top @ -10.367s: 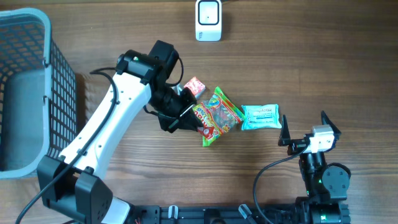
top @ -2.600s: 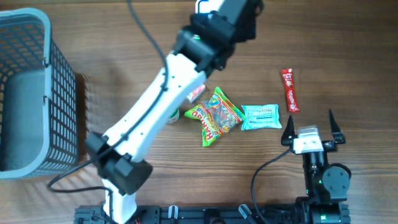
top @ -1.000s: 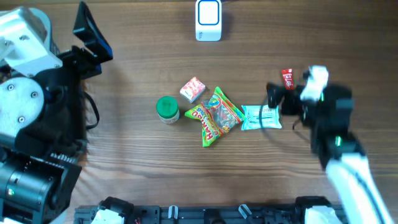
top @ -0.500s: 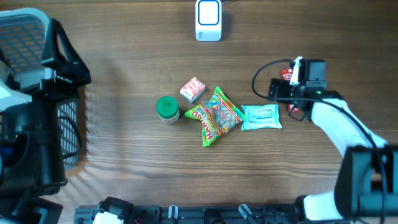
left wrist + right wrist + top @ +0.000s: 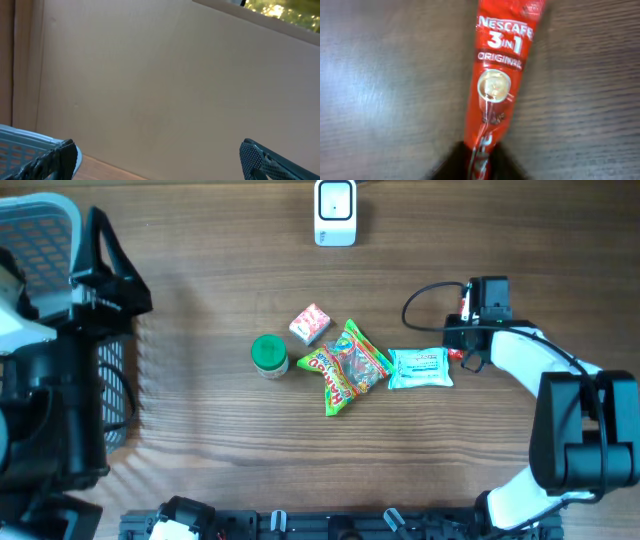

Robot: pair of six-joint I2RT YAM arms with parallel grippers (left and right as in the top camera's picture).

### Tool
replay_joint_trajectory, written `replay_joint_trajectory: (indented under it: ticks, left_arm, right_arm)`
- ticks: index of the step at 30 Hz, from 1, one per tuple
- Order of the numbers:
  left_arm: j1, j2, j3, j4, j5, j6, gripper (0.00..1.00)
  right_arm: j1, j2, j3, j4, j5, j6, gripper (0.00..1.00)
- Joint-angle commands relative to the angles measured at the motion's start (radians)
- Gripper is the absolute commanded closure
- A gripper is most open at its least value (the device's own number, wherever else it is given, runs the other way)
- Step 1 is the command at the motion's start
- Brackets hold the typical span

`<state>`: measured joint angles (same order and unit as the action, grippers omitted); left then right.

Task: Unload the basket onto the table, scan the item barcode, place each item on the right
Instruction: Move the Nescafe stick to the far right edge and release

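A red Nescafe 3-in-1 sachet (image 5: 496, 85) lies lengthwise on the wooden table. My right gripper (image 5: 479, 155) is shut on its near end, dark fingers pinching both sides. From overhead the right gripper (image 5: 470, 330) covers most of the sachet (image 5: 463, 302), which sits right of the middle. The white barcode scanner (image 5: 335, 212) stands at the table's far edge. My left gripper (image 5: 160, 160) is open and empty, raised at the far left (image 5: 110, 270) over the basket and facing a plain wall.
A blue-grey plastic basket (image 5: 40, 220) fills the left edge. Mid-table lie a green-lidded pot (image 5: 268, 354), a small pink box (image 5: 311, 323), a green candy bag (image 5: 345, 366) and a teal packet (image 5: 420, 367) just left of the right gripper.
The right gripper has settled over the red sachet and gone from open to shut on it. The left arm has moved up and left from mid-table to over the basket.
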<state>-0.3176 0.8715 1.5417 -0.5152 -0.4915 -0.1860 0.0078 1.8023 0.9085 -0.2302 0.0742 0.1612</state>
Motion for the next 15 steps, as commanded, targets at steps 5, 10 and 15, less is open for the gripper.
replay_joint_trajectory:
  ticks: [5,10,15]
  left_arm:
    - [0.008,-0.150,-0.004,0.004,0.097,-0.009,0.00]
    - [0.008,-0.196,-0.003,0.028,0.087,0.085,0.00]
    - [0.069,-0.224,-0.004,0.027,0.084,0.129,0.00]
  right_arm:
    - [-0.114,0.071,0.032,-0.088,-0.077,0.163,0.96]
    - [-0.303,0.069,0.229,-0.313,-0.061,0.117,0.96]
    - [-0.495,0.070,0.312,-0.327,-0.022,0.109,0.96]
